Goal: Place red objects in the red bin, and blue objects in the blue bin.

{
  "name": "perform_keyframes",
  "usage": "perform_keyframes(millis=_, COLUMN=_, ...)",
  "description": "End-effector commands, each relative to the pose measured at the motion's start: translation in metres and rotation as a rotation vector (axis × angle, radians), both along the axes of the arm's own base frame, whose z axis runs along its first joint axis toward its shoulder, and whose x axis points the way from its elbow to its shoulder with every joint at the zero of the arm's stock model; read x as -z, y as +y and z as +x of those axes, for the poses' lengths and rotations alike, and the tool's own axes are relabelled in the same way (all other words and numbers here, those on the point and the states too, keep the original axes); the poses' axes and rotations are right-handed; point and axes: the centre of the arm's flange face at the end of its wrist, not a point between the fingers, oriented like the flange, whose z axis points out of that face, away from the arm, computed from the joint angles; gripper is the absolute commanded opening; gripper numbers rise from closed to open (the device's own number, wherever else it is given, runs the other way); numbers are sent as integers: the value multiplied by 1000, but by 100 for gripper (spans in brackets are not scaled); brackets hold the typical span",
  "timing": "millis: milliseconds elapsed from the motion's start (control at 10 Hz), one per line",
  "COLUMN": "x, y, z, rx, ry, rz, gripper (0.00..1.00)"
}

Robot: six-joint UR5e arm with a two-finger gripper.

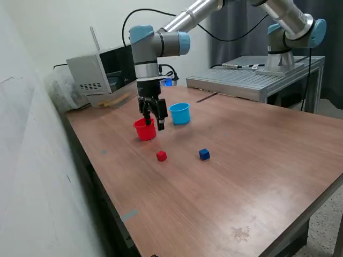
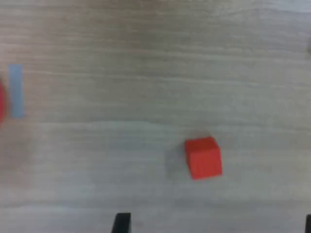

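Hanging over the red cup (image 1: 144, 129), at its far right rim, with the claw (image 1: 153, 119) pointing down. Fingers dark and wide apart in the exterior view, nothing visible between them. In the wrist view only two dark finger ends at the frame edge, set wide apart, with bare wood between them.

Standing upright just right of the red cup, the light blue cup (image 1: 180, 113), the two near each other but not touching. Lying loose on the desk (image 1: 257, 176), nearer the camera than both cups: one red cube (image 1: 161, 156) and, to its right and well apart from it, one blue cube (image 1: 204, 155). No other cubes visible on the wood; contents of the cups hidden from here. In the wrist view, the red cube (image 2: 203, 158) sitting flat, turned slightly askew to the wood grain, a strip of pale blue tape (image 2: 16, 91) off to one side.

Likely light and stiff, these cubes: small solid blocks, smooth-faced, probably a bit slippery but not fragile. Best taken across two opposite flat faces, fingers squared to the cube's skew rather than to its corners, pinching low enough to avoid tipping it. Little force needed. Cups light too, easily knocked by a careless descent, so release from above the rim.
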Motion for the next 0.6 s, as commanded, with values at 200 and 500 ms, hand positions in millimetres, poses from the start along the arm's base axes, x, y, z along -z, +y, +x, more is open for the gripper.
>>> perform_keyframes(millis=200, x=72, y=-29, z=-11, rx=-83, ry=-56, rz=1, gripper=100)
perform_keyframes(millis=500, x=82, y=-31, z=-18, rx=-89, ry=-52, rz=5, gripper=100)
